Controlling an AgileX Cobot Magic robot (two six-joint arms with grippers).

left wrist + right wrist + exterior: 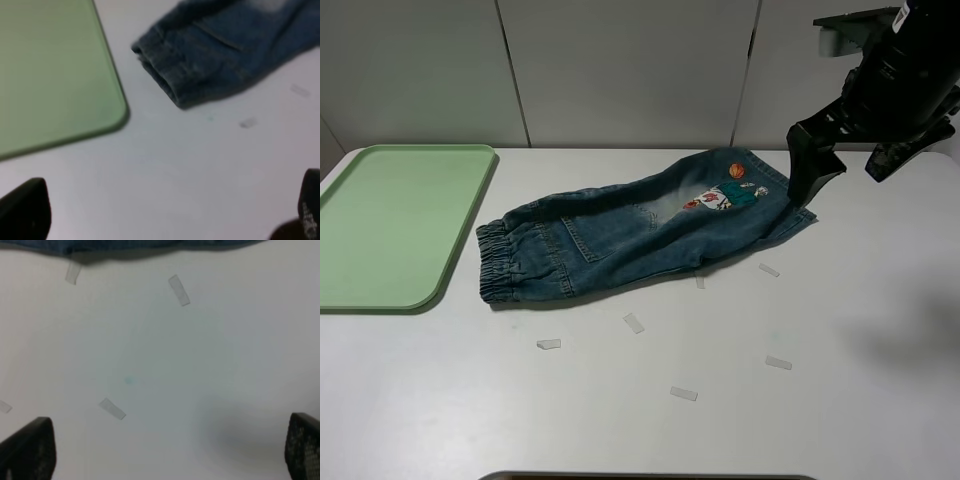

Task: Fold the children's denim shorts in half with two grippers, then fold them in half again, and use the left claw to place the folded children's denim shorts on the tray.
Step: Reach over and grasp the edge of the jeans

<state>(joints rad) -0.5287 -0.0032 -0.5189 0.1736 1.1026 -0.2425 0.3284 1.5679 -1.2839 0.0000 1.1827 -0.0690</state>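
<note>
1. Exterior high view: the tray [380, 225] lies at the left rear corner of the bench [840, 400], its long side running along the left edge. The shorts [620, 235] lie just beside its right rim, without touching it.
2. The front half of the bench is open, apart from a few small tape strips [634, 323] scattered in front of the shorts.
3. The shorts lie flat with their long axis slanted. The gathered waistband points to the left edge and the tray, and the hems point to the right rear corner.
4. A cartoon patch [725, 195] near the hem faces up, with an orange ball above it. Any lettering is too small to read.
5. The right gripper [850, 165] hangs over the right rear of the bench, one finger close by the hem. In its wrist view the fingers stand wide apart with nothing between them.
6. The left gripper [167, 210] is spread wide and empty above bare bench, in front of the tray's corner and the waistband.
</note>
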